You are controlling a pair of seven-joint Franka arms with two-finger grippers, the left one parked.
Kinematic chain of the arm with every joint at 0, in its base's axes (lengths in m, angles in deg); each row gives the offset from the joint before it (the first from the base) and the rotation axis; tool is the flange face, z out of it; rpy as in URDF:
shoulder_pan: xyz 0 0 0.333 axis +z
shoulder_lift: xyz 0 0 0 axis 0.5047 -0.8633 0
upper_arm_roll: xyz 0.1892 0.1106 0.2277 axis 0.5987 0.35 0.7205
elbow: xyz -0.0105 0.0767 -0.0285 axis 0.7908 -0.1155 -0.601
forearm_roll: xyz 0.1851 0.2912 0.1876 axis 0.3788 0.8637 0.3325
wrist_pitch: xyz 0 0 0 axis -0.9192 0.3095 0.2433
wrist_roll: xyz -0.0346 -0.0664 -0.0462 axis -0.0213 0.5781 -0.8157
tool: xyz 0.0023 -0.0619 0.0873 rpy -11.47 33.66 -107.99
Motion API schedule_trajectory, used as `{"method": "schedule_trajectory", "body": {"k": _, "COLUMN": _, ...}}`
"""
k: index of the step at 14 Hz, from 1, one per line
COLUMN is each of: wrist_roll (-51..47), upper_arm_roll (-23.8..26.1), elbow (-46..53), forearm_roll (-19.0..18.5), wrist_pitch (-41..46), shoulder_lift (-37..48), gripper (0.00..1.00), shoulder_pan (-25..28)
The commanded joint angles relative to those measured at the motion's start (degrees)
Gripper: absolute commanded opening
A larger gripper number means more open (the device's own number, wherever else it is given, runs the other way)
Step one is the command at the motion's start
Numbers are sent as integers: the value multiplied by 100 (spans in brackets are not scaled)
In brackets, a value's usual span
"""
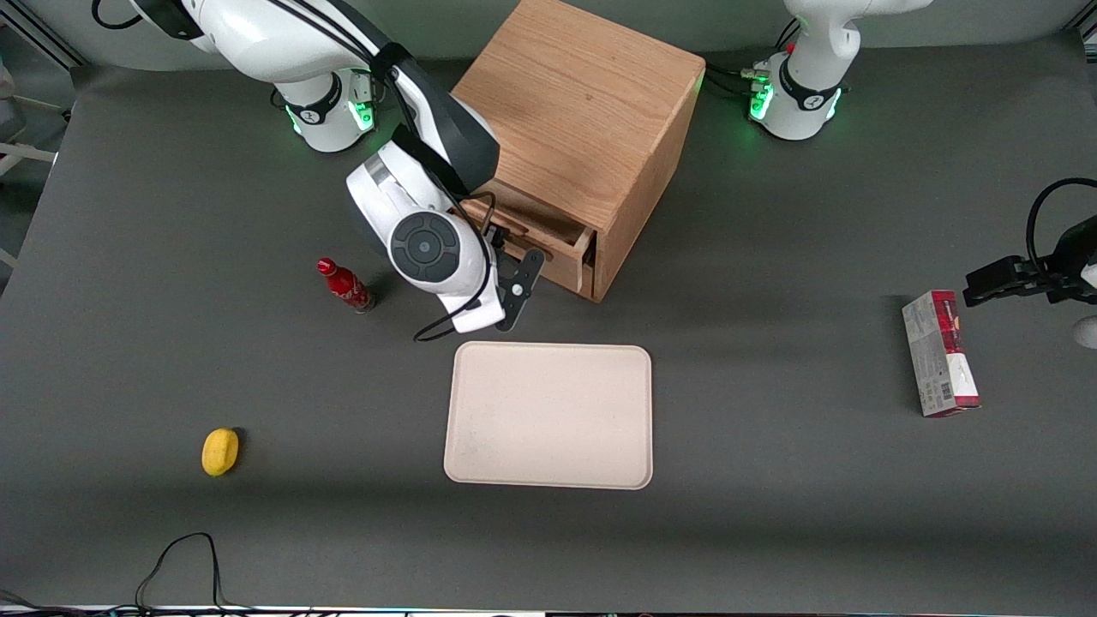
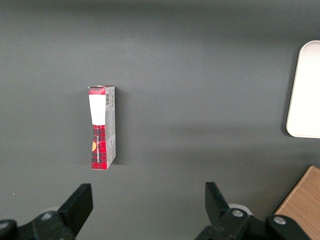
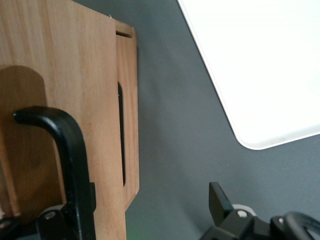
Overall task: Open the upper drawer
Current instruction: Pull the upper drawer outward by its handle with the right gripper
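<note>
The oak cabinet (image 1: pixel 583 111) stands near the working arm's base. Its upper drawer (image 1: pixel 548 236) is pulled out a short way, and a strip of its plain wooden inside shows. My right gripper (image 1: pixel 504 253) is right in front of the drawer front, mostly hidden under the wrist. In the right wrist view the gripper (image 3: pixel 148 202) is open. The upper drawer front (image 3: pixel 60 60) lies at one finger, and the other finger (image 3: pixel 220 200) is over the bare table. The lower drawer (image 3: pixel 129 100) sits further in.
A beige tray (image 1: pixel 548 416) lies nearer the front camera than the cabinet, close to the gripper. A red bottle (image 1: pixel 344 287) stands beside the wrist. A yellow object (image 1: pixel 220 452) lies toward the working arm's end. A red box (image 1: pixel 939 353) lies toward the parked arm's end.
</note>
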Motion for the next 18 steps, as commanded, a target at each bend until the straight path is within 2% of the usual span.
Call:
{"method": "schedule_trajectory", "body": {"k": 1, "wrist_roll": 202, "upper_arm_roll": -133, "elbow": 149, "forearm_roll": -80, "wrist_pitch": -35, "shoulder_lift": -80, "gripper": 100, "shoulder_pan": -50}}
{"method": "schedule_trajectory", "body": {"k": 4, "wrist_roll": 307, "upper_arm_roll": -133, "elbow": 228, "forearm_roll": -45, "wrist_pitch": -27, "shoulder_lift": -72, "gripper": 100, "shoulder_pan": -287}}
{"method": "schedule_trajectory", "body": {"k": 11, "wrist_roll": 334, "upper_arm_roll": -133, "elbow": 474, "forearm_roll": -71, "wrist_pitch": -88, "shoulder_lift": -124, "gripper": 100, "shoulder_pan": -437}}
{"method": "schedule_trajectory", "body": {"k": 18, "wrist_roll": 352, "upper_arm_roll": -414, "elbow": 527, "forearm_roll": -89, "wrist_pitch": -404, "shoulder_lift": -212, "gripper": 100, "shoulder_pan": -542}}
